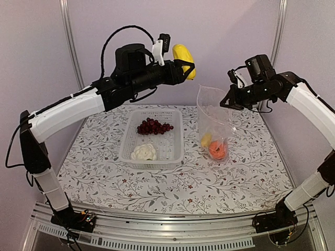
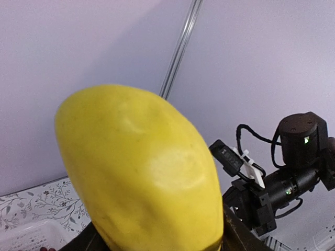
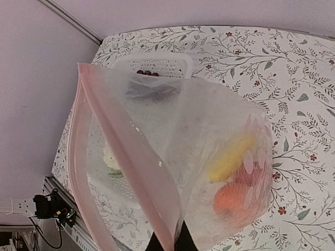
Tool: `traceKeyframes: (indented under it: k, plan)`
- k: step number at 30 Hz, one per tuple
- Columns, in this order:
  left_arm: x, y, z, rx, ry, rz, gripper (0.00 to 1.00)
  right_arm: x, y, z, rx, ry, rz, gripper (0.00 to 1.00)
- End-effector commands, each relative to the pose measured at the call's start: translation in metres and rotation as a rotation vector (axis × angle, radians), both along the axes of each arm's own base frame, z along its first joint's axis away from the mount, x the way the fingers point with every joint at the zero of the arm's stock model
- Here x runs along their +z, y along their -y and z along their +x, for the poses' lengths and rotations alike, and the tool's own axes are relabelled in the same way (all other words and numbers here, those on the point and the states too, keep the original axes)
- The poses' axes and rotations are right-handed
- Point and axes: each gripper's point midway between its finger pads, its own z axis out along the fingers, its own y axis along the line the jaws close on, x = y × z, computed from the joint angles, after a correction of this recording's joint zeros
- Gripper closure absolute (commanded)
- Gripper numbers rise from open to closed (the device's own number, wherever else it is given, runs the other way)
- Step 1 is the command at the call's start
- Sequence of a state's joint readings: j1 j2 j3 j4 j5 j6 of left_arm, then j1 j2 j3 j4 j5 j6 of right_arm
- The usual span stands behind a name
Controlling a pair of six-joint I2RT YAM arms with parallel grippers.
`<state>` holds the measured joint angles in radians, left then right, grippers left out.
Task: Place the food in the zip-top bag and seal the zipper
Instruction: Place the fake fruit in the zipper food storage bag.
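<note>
left hand (image 1: 184, 67) clamped on smooth yellow oblong toy piece (image 1: 182, 54), raised high | right hand (image 1: 229, 102) pinching clear crinkly plastic zip-top bag (image 1: 212, 117) at mouth edge | bag upright on floral-print table (image 1: 251, 172)

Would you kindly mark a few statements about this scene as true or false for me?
1. The left fingers hold a yellow piece in the air. True.
2. The grape bunch is inside the zip-top bag. False: it lies in the basket.
3. The right fingers pinch the zip-top bag's top edge. True.
4. The cauliflower sits on the bare table. False: it is in the basket.
</note>
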<state>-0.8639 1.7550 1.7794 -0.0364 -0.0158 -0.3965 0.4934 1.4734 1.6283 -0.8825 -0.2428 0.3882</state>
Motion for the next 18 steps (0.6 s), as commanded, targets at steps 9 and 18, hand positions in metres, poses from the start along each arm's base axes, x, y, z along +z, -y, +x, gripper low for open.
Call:
traceKeyframes:
  k: [9, 18]
  plan:
    - [-0.029, 0.073, -0.036, -0.16, 0.163, 0.115, 0.52, 0.004, -0.023, 0.0, 0.032, -0.043, 0.069, 1.0]
    - [-0.078, 0.075, -0.012, -0.005, 0.091, 0.252, 0.19, 0.011, -0.025, -0.008, 0.044, -0.064, 0.109, 1.0]
